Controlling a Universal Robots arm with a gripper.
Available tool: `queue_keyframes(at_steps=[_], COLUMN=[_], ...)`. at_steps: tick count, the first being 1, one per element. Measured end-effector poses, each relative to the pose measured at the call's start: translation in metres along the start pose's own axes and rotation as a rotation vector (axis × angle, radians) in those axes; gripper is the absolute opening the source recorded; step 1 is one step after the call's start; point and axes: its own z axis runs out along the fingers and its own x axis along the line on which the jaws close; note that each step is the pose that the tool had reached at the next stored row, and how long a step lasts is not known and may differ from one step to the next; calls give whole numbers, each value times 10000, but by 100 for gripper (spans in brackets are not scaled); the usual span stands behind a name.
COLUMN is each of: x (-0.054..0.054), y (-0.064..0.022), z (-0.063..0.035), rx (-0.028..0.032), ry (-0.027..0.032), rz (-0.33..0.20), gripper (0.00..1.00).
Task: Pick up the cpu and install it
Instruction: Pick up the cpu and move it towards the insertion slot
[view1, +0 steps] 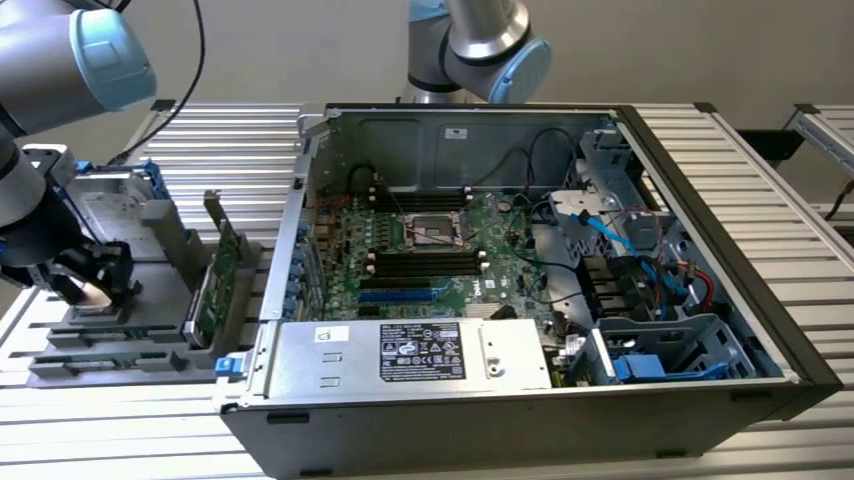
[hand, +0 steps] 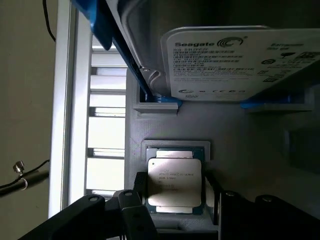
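Ok, I'm down low over the grey plastic parts tray (view1: 160, 250), which sits to the exterior view's left of the open black-and-silver computer case (view1: 747, 290). My gripper (hand: 175, 192) is open around the small flat square cpu w/ the shiny silver-grey metal top (hand: 175, 180): one black pad beside each of its side edges. The chip lies flat in its square pocket in the tray, not lifted yet.

The big silver labelled hard drive in its blue bracket (hand: 235, 60) stands on the far side of the pocket, near but apart from the cpu.

Risks as I judge them: I only have thin edges to hold, so the grip will be shallow and the chip could slip or tip out. Any skew and a corner may snag the pocket wall. A tilted chip would be bad news at the socket (view1: 434, 232) on the green motherboard (view1: 494, 285), since it could bend contacts.
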Motion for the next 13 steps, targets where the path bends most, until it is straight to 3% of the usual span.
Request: queue_keyframes(at_steps=[13], x=[19], y=[36], z=[-312], rx=[-15], ry=[56], rz=[6], gripper=[55])
